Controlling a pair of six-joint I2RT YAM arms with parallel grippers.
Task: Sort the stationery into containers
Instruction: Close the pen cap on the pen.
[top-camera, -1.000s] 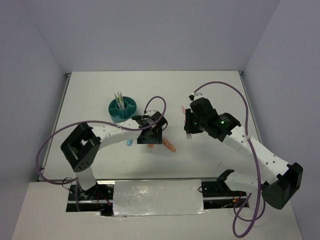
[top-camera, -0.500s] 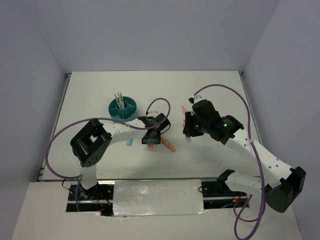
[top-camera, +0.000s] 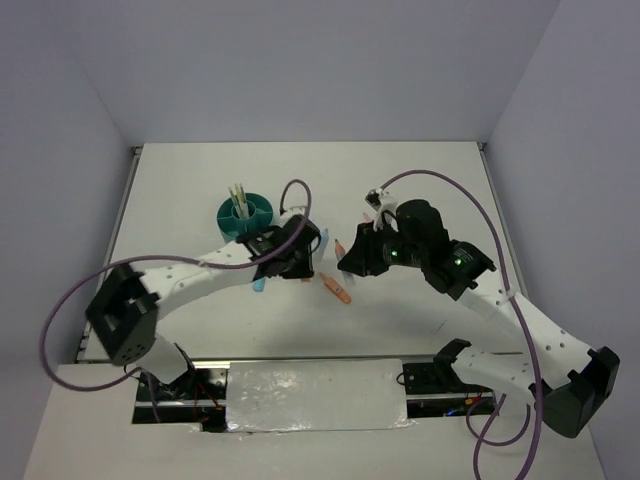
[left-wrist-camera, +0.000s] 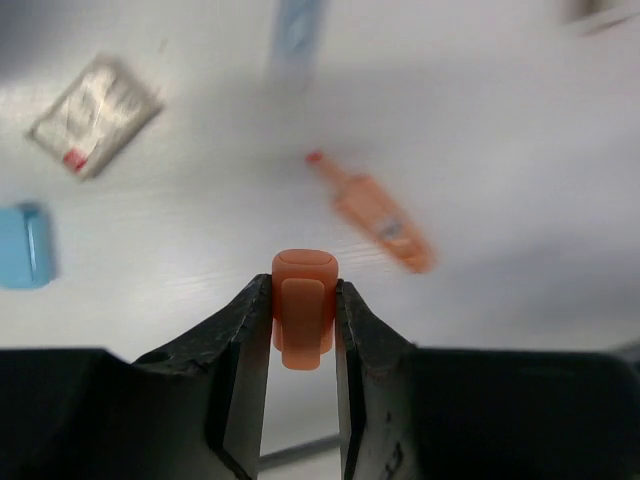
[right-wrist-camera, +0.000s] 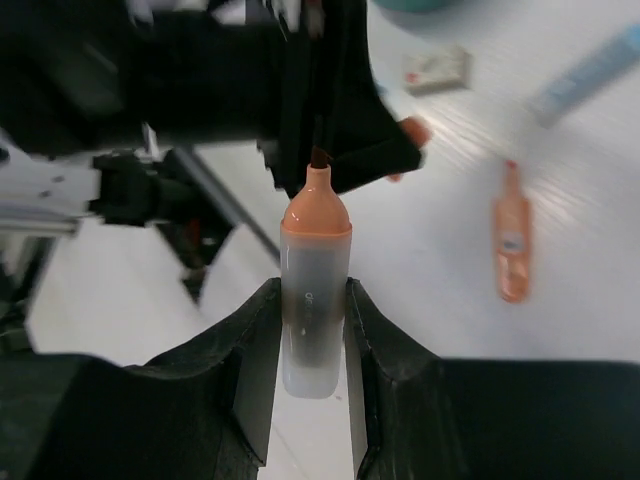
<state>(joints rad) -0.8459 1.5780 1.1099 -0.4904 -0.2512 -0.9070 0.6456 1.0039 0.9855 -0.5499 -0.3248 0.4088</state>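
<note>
1. Left gripper (left-wrist-camera: 303, 290) pinches a small orange piece (left-wrist-camera: 304, 320) over the worktop's (top-camera: 420, 180) middle
2. Right gripper (right-wrist-camera: 312, 290) grips an orange-tipped marker (right-wrist-camera: 315, 225) just beside it
3. Teal organizer (top-camera: 238, 236) stands left of centre, pens (top-camera: 238, 197) inside

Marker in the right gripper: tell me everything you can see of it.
The marker is short: frosted whitish barrel, plastic-looking, faint print, orange shoulder tapering to a dark nib, no cap. The right gripper clamps the barrel from both sides, off the table, nib pointing away from the wrist camera toward the left arm. Whether the nib touches anything is unclear.
</note>
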